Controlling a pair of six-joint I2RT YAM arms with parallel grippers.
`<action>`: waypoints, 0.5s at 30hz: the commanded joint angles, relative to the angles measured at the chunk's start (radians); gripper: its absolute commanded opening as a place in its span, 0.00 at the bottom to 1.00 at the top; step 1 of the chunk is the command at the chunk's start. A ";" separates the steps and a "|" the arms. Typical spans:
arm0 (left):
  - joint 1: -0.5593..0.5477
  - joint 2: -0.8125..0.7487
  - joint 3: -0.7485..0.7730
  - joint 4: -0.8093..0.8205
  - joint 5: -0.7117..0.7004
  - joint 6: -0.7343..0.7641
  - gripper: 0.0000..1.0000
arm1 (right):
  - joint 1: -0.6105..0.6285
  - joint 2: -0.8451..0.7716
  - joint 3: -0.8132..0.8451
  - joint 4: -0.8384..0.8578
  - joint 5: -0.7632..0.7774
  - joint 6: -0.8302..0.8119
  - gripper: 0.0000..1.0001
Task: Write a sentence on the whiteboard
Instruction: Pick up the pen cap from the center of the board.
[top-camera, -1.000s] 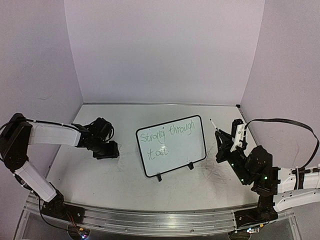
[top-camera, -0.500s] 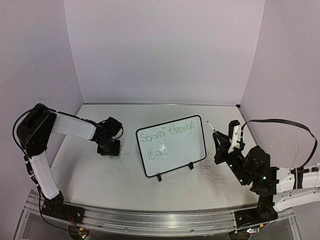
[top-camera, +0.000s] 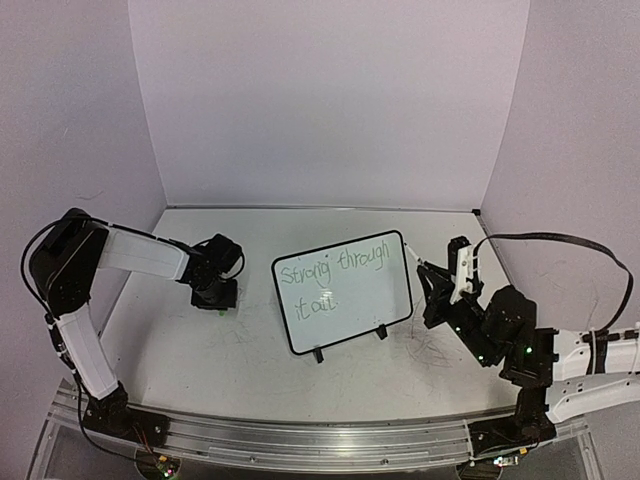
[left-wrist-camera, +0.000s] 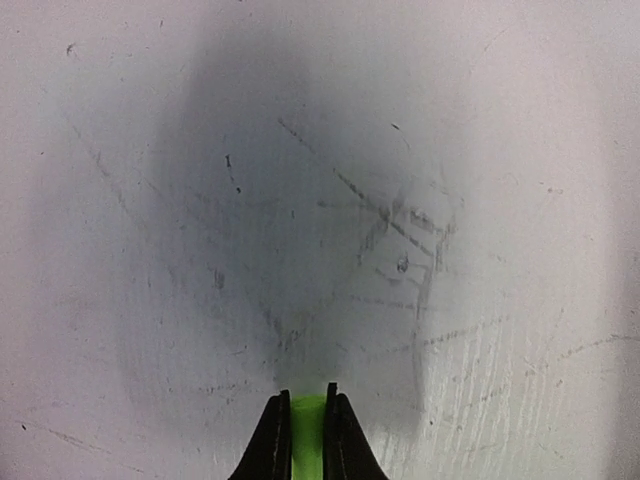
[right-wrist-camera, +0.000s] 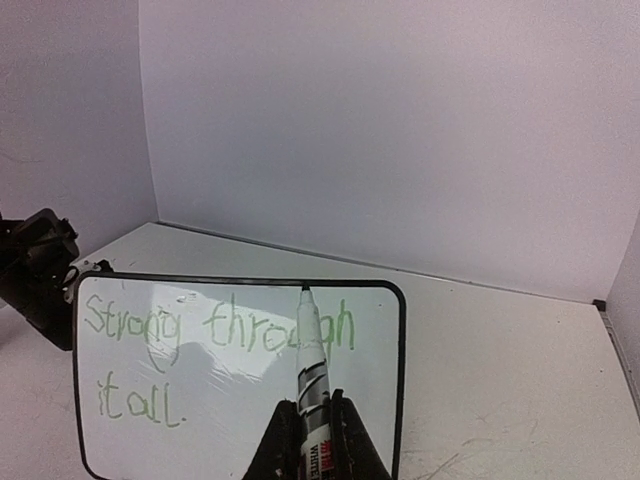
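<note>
The small white whiteboard with its thin black frame stands tilted mid-table and blocks the centre. Behind it the scuffed white table lies open up to the lilac back wall, and a broad strip in front is open too. The left gripper, clamped on a small green piece, hangs low on the left, leaving a passable gap to the board. The right gripper and its white marker pen crowd the board's right edge.

Left fingers now around green piece

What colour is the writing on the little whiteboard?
The sentence is pale green; it shows best in the right wrist view.
</note>
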 joint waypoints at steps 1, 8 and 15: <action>0.006 -0.257 -0.011 0.019 0.037 -0.030 0.00 | -0.002 0.053 0.200 -0.166 -0.175 0.049 0.00; 0.005 -0.665 -0.015 0.228 0.206 -0.061 0.00 | 0.009 0.256 0.430 -0.207 -0.437 0.205 0.00; 0.004 -0.765 -0.041 0.605 0.509 -0.260 0.00 | 0.053 0.528 0.687 -0.140 -0.579 0.258 0.00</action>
